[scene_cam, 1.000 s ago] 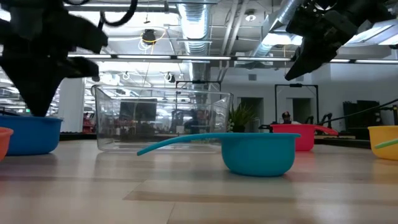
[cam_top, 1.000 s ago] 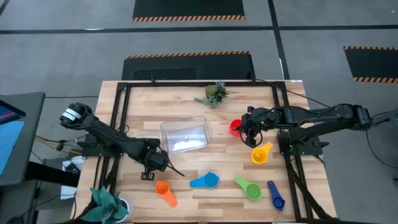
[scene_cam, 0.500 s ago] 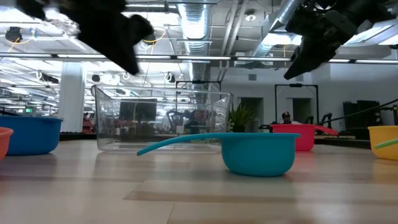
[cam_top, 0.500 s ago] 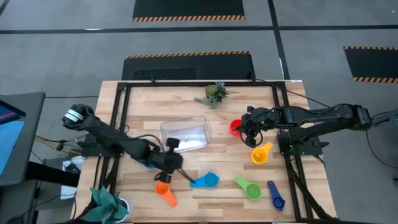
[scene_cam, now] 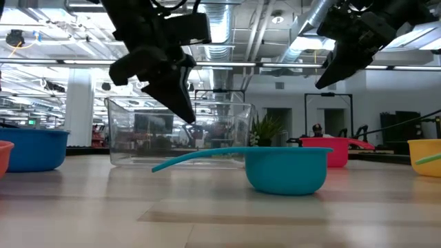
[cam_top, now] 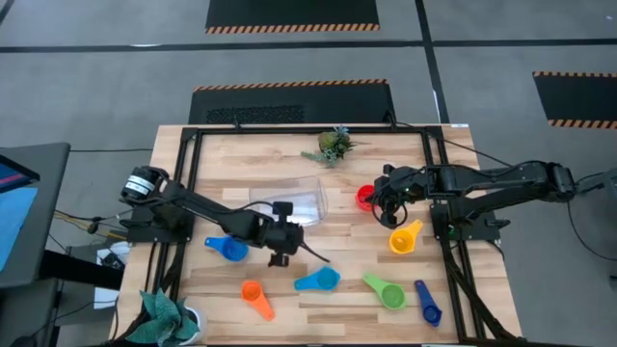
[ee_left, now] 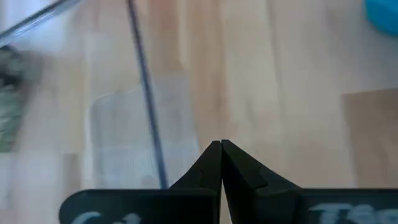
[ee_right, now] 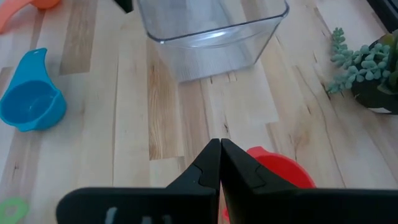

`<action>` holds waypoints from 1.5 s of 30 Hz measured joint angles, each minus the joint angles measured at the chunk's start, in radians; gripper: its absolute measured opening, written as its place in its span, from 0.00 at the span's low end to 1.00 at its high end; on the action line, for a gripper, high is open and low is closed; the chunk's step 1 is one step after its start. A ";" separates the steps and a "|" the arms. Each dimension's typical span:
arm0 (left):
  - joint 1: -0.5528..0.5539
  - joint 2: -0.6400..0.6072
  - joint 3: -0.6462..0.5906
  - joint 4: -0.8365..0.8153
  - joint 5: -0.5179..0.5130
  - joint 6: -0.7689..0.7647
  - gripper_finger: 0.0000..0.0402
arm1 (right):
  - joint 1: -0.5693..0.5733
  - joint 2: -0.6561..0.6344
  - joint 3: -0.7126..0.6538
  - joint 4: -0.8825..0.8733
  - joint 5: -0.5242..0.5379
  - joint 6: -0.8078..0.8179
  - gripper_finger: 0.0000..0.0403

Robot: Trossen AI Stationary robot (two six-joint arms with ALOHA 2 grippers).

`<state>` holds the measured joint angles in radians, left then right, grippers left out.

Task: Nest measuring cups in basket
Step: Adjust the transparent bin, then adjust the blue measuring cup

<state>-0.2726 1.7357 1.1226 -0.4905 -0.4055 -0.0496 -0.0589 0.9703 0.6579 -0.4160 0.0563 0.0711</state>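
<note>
The clear basket (cam_top: 289, 204) stands on the table's middle, with nothing in it. The measuring cups lie loose on the wood: blue (cam_top: 228, 249), orange (cam_top: 254, 294), light blue (cam_top: 318, 280), green (cam_top: 386, 291), dark blue (cam_top: 427, 304), yellow (cam_top: 405, 236) and red (cam_top: 363, 197). My left gripper (cam_top: 326, 259) is shut and holds nothing. It hangs above the table by the basket's near right corner, slanting down, in front of the basket (scene_cam: 179, 134) in the low view. My right gripper (scene_cam: 322, 83) is shut and hangs above the red cup (ee_right: 273, 171).
A small green plant (cam_top: 333, 145) sits at the table's far edge. A teal potted plant stands at the near left corner. Black frame rails run along the table's left and right sides. Bare wood lies between the basket and the near row of cups.
My left gripper has swung from the near left part of the table toward the right, along the basket's near side, and has turned as it went. It has stayed shut. The blue cup that the arm covered now shows. My right arm has kept still.
</note>
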 joint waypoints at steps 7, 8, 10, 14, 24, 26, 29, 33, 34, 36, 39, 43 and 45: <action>0.013 -0.009 0.005 -0.086 -0.086 -0.042 0.00 | 0.000 0.000 -0.001 -0.001 0.000 0.000 0.08; 0.016 -0.009 0.005 -0.084 -0.094 -0.042 0.00 | 0.000 0.000 -0.005 0.005 0.000 0.000 0.08; 0.018 -0.009 0.005 -0.077 -0.119 -0.042 0.00 | 0.000 0.000 -0.017 0.012 0.000 0.000 0.08; 0.027 -0.009 0.005 -0.075 -0.150 -0.029 0.00 | 0.000 0.000 -0.051 0.012 0.000 0.032 0.08; 0.002 -0.032 0.093 -0.325 -0.064 -0.059 0.00 | 0.020 0.000 -0.106 0.049 -0.006 0.086 0.08; -0.031 -0.036 0.150 -0.513 0.000 -0.112 0.00 | 0.042 0.000 -0.107 0.067 -0.006 0.082 0.08; -0.067 -0.036 0.193 -0.762 0.152 -0.216 0.00 | 0.076 0.000 -0.107 0.070 -0.008 0.082 0.08; -0.112 -0.036 0.166 -0.864 0.215 -0.338 0.00 | 0.122 0.000 -0.107 0.088 -0.008 0.081 0.08; -0.123 -0.036 0.153 -0.882 0.216 -0.353 0.00 | 0.132 0.000 -0.107 0.094 -0.008 0.081 0.08; -0.142 -0.036 0.123 -0.859 0.217 -0.382 0.00 | 0.152 0.000 -0.107 0.106 -0.008 0.082 0.08; -0.174 -0.034 0.074 -0.839 0.260 -0.392 0.00 | 0.180 0.000 -0.107 0.113 -0.008 0.085 0.08; -0.211 -0.034 0.038 -0.825 0.291 -0.393 0.00 | 0.206 0.000 -0.107 0.112 -0.008 0.086 0.08; -0.219 -0.034 0.032 -0.811 0.277 -0.408 0.00 | 0.212 0.000 -0.107 0.111 -0.007 0.086 0.08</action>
<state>-0.4913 1.7020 1.1550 -1.3012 -0.1284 -0.4578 0.1531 0.9703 0.5510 -0.3046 0.0493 0.1573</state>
